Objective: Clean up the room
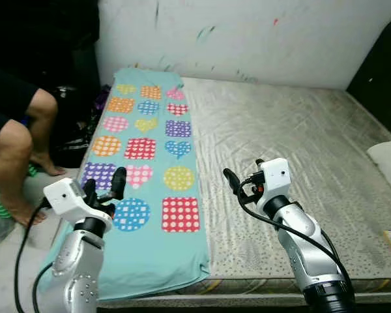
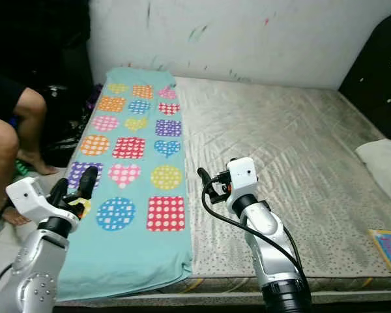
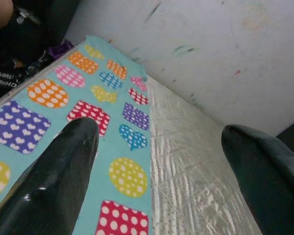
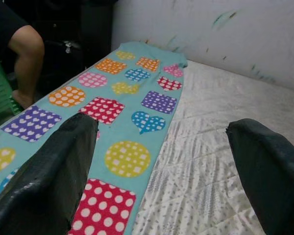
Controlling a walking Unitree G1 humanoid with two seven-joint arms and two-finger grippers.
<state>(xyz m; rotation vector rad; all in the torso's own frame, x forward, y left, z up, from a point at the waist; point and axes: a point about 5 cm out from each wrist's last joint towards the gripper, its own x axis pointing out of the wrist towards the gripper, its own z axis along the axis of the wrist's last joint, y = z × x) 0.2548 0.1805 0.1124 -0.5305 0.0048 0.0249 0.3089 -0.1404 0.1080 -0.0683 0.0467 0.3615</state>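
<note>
A bare grey quilted mattress [image 1: 293,150] fills the middle of the head views, running up to a scuffed white wall [image 1: 247,32] across the top. A turquoise blanket printed with dotted coloured hearts, circles and squares [image 1: 146,156] lies flat along the left side of the mattress, its near end draping over the front edge at the lower left. The left gripper [image 1: 104,186] hovers at the lower left of the frame above the blanket's left edge, its two black fingers spread apart and holding nothing. The right gripper [image 1: 238,186] hangs just below the centre, over the mattress just beside the blanket's right edge, fingers likewise apart and empty. A white pillow [image 1: 388,163] sits at the right edge. A seated person's bare legs [image 1: 16,150] show at the left edge.
</note>
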